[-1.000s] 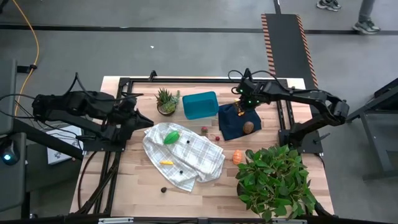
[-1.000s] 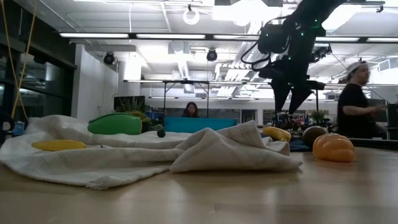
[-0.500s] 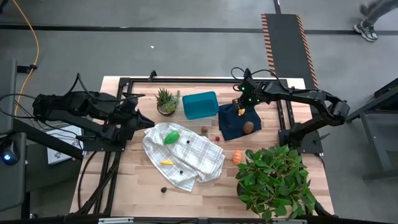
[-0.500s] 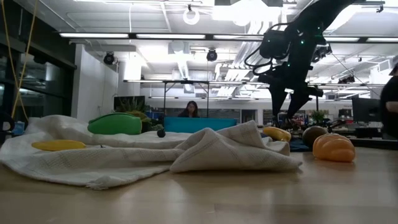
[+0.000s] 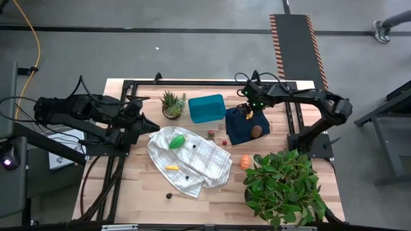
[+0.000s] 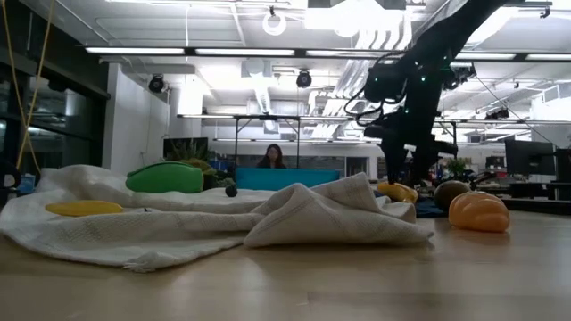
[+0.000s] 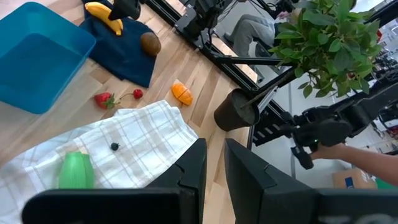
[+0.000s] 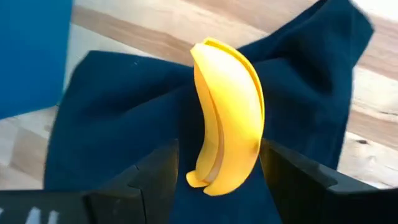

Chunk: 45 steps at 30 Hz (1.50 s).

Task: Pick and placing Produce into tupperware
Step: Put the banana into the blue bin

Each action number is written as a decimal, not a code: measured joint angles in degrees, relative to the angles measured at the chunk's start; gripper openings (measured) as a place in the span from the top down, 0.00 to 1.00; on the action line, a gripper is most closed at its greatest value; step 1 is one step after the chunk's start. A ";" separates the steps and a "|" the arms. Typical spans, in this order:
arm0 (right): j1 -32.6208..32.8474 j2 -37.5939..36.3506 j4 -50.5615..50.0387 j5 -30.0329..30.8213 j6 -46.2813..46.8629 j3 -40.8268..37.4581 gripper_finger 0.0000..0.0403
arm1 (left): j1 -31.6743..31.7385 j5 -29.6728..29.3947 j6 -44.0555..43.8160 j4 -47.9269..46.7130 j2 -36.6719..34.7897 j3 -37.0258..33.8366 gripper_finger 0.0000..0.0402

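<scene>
Right gripper (image 8: 217, 171) lower, astride banana (image 8: 227, 112).

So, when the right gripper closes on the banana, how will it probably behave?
The banana looks like smooth, rigid plastic, so it will probably keep its shape but may slip. It is curved and lies on the soft navy cloth, so it could rock or twist. The open right gripper stands on both its sides, which should limit this.

Open-plan lab or office, ceiling strip lights (image 6: 223, 51), exposed ducts, seated person (image 6: 271, 157), distant desks
</scene>
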 joint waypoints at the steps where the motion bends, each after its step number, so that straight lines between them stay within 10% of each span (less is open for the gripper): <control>1: 0.00 0.59 0.27 -0.02 0.00 0.00 0.46 | 0.00 0.00 0.00 0.00 0.00 0.00 0.88; 45: -0.02 5.31 3.10 -2.75 1.70 0.04 0.62 | 0.00 0.00 0.52 -0.26 0.00 0.00 0.88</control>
